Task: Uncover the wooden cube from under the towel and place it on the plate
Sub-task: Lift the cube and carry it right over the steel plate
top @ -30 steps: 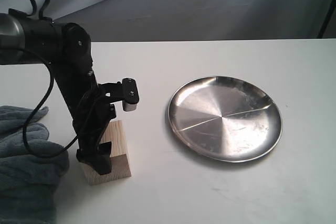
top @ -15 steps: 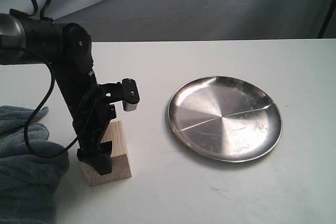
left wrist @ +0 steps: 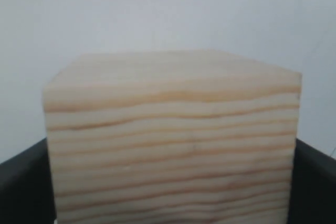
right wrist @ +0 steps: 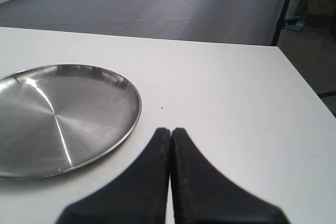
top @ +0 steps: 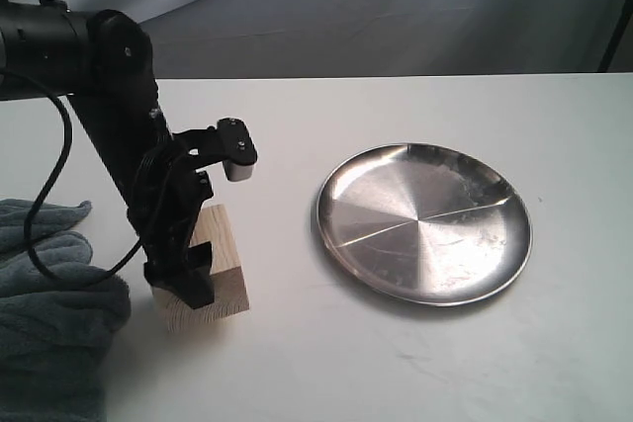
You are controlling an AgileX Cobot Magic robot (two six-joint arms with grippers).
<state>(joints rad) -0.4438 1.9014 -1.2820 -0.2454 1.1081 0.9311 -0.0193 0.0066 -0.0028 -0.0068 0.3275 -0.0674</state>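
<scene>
Pale wood, straight grain: wooden cube at near left, on or just off bench, can't tell which. Bunched towel just beside it on left, plate well apart on right. Left gripper jaws clamped on cube's opposite flat faces. Guessing rigid, lightish, dry, not fragile. Flat parallel sides = easy hold, best taken mid-face so it doesn't pivot. Right gripper jaws together, empty.

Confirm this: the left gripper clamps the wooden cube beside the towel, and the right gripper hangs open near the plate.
One error: the right gripper near the plate is shut, as the right wrist view shows. The left gripper does clamp the wooden cube beside the towel.
</scene>
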